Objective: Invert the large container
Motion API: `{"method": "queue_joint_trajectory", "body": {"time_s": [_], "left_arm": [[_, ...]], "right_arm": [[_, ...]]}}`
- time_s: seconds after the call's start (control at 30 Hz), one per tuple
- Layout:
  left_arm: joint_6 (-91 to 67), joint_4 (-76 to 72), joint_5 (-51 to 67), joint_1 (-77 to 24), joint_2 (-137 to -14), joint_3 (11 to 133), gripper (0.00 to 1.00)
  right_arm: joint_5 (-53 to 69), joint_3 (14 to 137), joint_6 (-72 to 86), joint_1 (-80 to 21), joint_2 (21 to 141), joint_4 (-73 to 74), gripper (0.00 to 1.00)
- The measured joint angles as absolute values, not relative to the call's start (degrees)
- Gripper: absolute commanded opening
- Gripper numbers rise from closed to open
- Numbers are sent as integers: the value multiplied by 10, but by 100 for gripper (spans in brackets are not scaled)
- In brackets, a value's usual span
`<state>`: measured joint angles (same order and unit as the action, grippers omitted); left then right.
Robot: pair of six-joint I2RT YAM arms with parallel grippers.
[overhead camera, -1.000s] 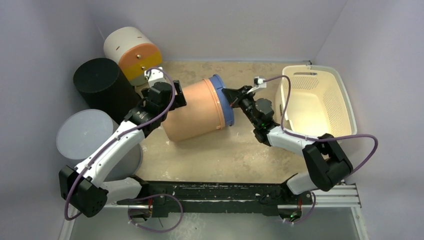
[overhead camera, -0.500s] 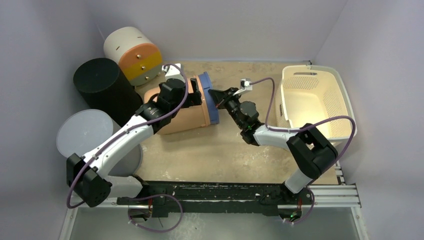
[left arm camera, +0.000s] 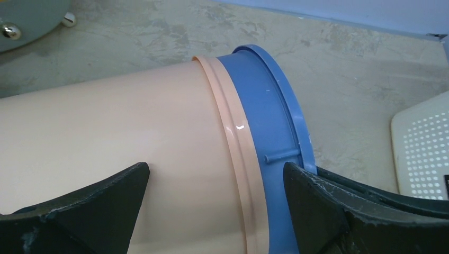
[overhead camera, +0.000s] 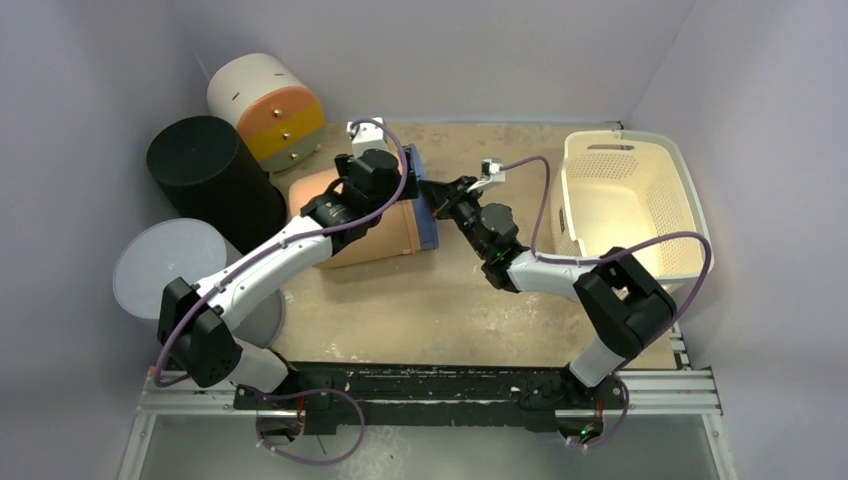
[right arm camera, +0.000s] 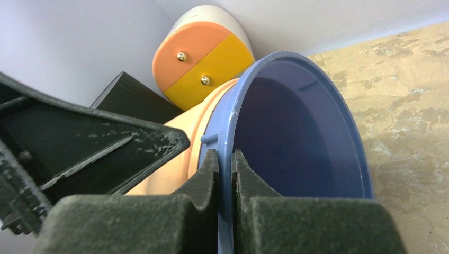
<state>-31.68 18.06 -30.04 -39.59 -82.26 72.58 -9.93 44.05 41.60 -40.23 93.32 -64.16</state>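
The large container (overhead camera: 375, 225) is a peach bucket with a blue rim (overhead camera: 421, 205), lying on its side, mouth toward the right. It fills the left wrist view (left arm camera: 132, 159), with the blue rim (left arm camera: 265, 132) there too. My left gripper (overhead camera: 400, 185) is open, its jaws spread over the container's upper side near the rim; the fingers (left arm camera: 79, 206) sit above the peach wall. My right gripper (overhead camera: 432, 192) is shut on the blue rim (right arm camera: 227, 153), one finger inside the mouth and one outside.
A cream laundry basket (overhead camera: 690, 200) stands at the right. A black cylinder (overhead camera: 205, 170), a white drum with orange and yellow drawers (overhead camera: 265, 105) and a grey round lid (overhead camera: 170, 265) crowd the left back. Walls close in on three sides.
The container has shifted left. My left gripper slid from its base end along the wall to the rim. My right gripper moved slightly left, still holding the rim.
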Motion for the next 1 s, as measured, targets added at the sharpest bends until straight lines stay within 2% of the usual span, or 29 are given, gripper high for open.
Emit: {"method": "queue_joint_trajectory", "body": {"time_s": [0.3, 0.4, 0.57, 0.83, 1.0], "left_arm": [[-294, 220, -378, -414, -882, 778, 94], [-302, 233, -388, -414, -889, 787, 90], [-312, 243, -390, -417, -890, 788, 89], [-326, 190, -409, -420, -847, 712, 90], [-333, 182, -438, -413, -819, 665, 90]], "right_arm": [[-99, 402, 408, -408, 883, -611, 0], [-101, 393, 405, -409, 855, -582, 0], [-106, 385, 405, -409, 828, -547, 0], [-104, 385, 404, -400, 820, -527, 0], [-48, 379, 409, -342, 804, -515, 0]]}}
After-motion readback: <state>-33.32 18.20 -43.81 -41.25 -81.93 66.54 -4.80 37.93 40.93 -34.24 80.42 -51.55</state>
